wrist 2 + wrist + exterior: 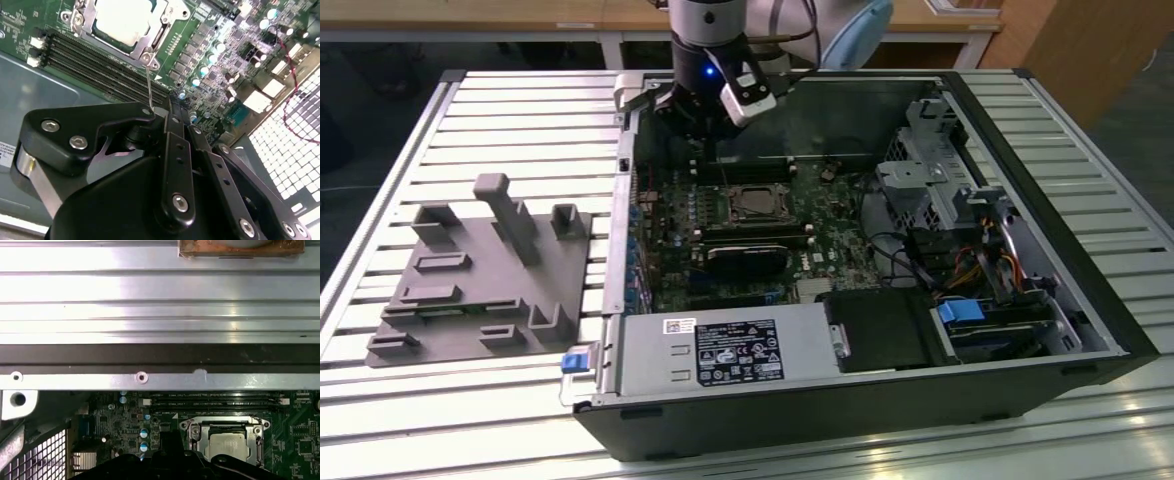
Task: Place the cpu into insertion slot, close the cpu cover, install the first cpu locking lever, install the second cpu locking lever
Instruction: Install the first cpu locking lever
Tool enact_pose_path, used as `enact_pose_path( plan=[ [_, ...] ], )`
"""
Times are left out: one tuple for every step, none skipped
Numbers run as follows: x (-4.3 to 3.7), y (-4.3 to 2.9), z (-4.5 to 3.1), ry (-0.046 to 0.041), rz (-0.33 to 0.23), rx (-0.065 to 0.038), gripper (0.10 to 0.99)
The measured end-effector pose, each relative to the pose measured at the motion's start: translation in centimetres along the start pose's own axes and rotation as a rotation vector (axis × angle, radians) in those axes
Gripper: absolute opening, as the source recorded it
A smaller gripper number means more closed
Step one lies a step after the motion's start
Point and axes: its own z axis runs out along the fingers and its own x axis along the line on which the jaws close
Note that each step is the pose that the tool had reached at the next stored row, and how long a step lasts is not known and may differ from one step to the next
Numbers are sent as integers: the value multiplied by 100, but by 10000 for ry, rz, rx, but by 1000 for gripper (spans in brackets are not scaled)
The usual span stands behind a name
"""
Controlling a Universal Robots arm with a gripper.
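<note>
The cpu (120, 20) lies pale and flat in the insertion slot (750, 190) on the green board inside the open computer case. The silvery cpu cover (200, 431) lies closed as a frame around the cpu (228, 445). A thin wire locking lever (149, 85) runs from the socket's corner to the tips of my gripper (167, 107), whose black fingers stand together. The wire is not clamped between them. In the exterior view my gripper (707, 140) hangs inside the case, just behind the socket near the back wall.
Memory slots (100, 65) run beside the socket. A black block (747, 262) sits in front of it, with a power supply (720, 352) at the case's front and a drive cage (921, 180) on the exterior view's right. A grey fixture (480, 270) lies on the slatted table.
</note>
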Motion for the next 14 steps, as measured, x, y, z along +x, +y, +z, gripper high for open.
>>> enact_pose_path(
  plan=[
    [0, 4, 3, -1, 0, -1, 122],
    [-4, 9, 6, -1, -1, -1, 122],
    [-12, 13, 8, 1, -2, 0, 122],
    [-22, 16, 11, 0, -1, -1, 122],
    [-32, 18, 13, 1, 0, 0, 122],
    [-40, 19, 15, -1, -1, -1, 122],
    [-44, 19, 17, -1, -1, -1, 122],
    [-44, 18, 17, 1, 0, 0, 122],
    [-48, 19, 19, -1, 0, -1, 122],
    [-49, 19, 20, 0, 0, 0, 122],
    [-51, 19, 22, 0, 0, 0, 122],
    [-55, 19, 23, 0, -1, 0, 122],
    [-59, 19, 25, -1, -1, -1, 122],
    [-65, 19, 27, -1, -1, -1, 122]
  ],
)
